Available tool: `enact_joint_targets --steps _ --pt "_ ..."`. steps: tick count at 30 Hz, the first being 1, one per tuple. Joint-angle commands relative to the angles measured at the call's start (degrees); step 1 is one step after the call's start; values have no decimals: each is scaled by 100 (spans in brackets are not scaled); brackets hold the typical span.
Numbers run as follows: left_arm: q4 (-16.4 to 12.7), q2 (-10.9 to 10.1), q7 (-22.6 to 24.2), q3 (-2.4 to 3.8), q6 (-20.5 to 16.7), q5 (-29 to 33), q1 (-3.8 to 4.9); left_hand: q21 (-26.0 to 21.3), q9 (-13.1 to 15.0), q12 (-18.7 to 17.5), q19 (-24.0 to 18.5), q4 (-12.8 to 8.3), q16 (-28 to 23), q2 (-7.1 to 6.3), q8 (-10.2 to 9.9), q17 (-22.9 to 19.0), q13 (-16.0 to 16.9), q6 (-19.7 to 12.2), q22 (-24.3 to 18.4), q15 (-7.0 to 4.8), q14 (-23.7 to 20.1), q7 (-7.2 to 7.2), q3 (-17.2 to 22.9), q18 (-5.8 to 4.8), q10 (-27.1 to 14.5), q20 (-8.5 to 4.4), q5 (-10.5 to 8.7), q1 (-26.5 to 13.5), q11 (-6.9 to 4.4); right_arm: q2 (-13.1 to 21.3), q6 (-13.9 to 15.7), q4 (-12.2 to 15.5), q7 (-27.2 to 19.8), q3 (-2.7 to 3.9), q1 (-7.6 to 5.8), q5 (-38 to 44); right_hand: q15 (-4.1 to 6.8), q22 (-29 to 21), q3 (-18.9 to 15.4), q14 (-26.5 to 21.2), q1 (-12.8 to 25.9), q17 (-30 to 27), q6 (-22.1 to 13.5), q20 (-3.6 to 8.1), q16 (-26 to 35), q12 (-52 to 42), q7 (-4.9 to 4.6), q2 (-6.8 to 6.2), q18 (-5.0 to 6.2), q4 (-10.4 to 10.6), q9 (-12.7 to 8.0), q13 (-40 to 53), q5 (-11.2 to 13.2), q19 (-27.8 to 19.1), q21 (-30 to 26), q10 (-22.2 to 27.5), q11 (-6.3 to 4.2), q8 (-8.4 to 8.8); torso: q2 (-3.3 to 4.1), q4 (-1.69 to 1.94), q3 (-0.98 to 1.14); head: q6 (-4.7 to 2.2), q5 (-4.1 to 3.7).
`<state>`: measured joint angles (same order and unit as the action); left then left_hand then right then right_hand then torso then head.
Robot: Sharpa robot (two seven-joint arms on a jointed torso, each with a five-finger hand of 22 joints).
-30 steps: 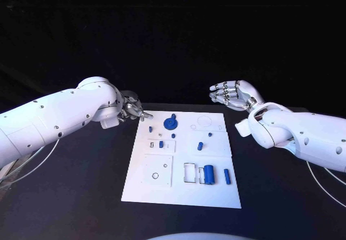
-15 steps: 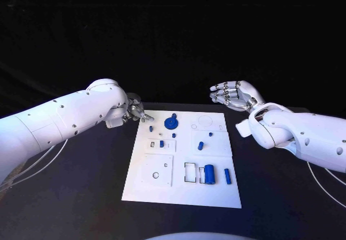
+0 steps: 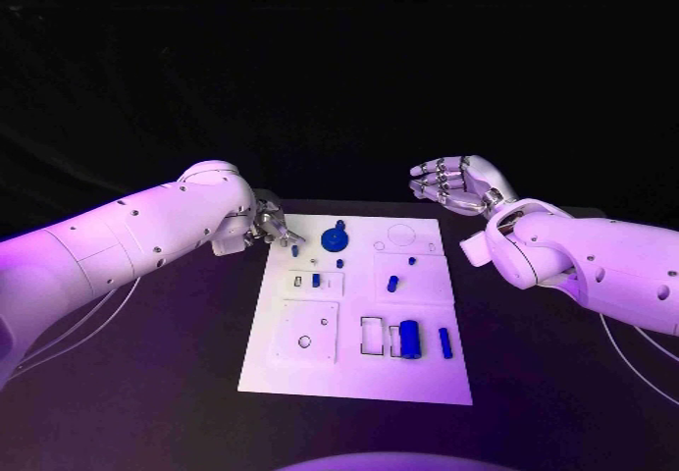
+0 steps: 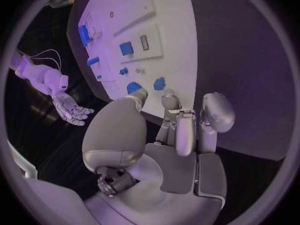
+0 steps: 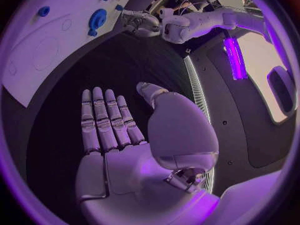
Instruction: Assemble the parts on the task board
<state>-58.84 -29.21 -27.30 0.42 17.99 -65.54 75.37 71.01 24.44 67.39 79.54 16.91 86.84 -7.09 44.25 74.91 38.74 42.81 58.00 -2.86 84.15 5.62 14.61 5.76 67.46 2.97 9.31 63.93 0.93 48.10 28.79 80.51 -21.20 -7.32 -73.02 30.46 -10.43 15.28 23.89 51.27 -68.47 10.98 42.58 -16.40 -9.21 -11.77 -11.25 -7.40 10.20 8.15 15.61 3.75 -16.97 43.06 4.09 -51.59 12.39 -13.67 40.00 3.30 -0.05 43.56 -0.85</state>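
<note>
Our left robot hand (image 3: pixel 272 228) hovers with fingers loosely curled and holding nothing, just beside the far left corner of the task board (image 3: pixel 297 368); our right robot hand (image 3: pixel 455 183) is part open and raised, apart from the board's far right corner. We judge assembly barely begun, since the blue parts (image 3: pixel 409 339) lie scattered across the board on the table (image 3: pixel 156 392), a small blue peg (image 3: pixel 336 238) nearest our left fingers.

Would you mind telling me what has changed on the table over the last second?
The left hand has moved in toward the task board, its fingers now at the far left corner near the round blue part; it holds nothing. The right hand stayed raised and part open, and the parts kept their places.
</note>
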Motion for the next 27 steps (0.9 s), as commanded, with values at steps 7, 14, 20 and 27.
enact_joint_targets --steps 7,14,20,27 --pt "49 62 81 -1 235 121 -14 9 22 55 6 -8 37 63 56 881 30 -51 23 0 418 -12 -31 41 -38 -24 4 -26 7 -19 -108 -3 -59 1 10 25 -28 -5 -37 -7 36 -6 41 -12 32 30 -487 27 -52 -9 -6 -7 -20 -36 -29 -14 29 29 -10 8 0 30 -2" --pt "88 104 87 -1 272 216 -32 23 42 69 11 -12 47 131 79 901 39 -62 44 2 423 -11 3 37 -38 -17 18 34 8 -23 -109 -2 -63 1 14 24 -28 -5 -37 -7 36 -6 41 -12 32 30 -487 27 -52 -9 -6 -7 -20 -36 -29 -14 29 29 -9 -6 6 31 4" --pt "129 129 67 -1 238 238 -45 31 61 83 11 -9 53 240 98 912 47 -73 53 5 426 -7 59 37 -37 -11 27 93 12 -22 -110 -2 -65 1 15 23 -29 -20 -48 -3 29 -17 43 -12 47 36 -488 30 -53 -15 -12 -7 -25 -38 -28 -14 30 35 -10 2 2 37 -5" --pt "161 148 33 -1 237 251 -55 30 71 91 7 -15 54 308 104 913 50 -90 51 8 426 -4 124 39 -41 -6 23 162 14 -23 -112 -1 -67 1 16 23 -29 -20 -48 -3 29 -17 43 -12 47 36 -488 30 -53 -15 -12 -7 -25 -38 -28 -14 30 35 -9 2 3 42 -17"
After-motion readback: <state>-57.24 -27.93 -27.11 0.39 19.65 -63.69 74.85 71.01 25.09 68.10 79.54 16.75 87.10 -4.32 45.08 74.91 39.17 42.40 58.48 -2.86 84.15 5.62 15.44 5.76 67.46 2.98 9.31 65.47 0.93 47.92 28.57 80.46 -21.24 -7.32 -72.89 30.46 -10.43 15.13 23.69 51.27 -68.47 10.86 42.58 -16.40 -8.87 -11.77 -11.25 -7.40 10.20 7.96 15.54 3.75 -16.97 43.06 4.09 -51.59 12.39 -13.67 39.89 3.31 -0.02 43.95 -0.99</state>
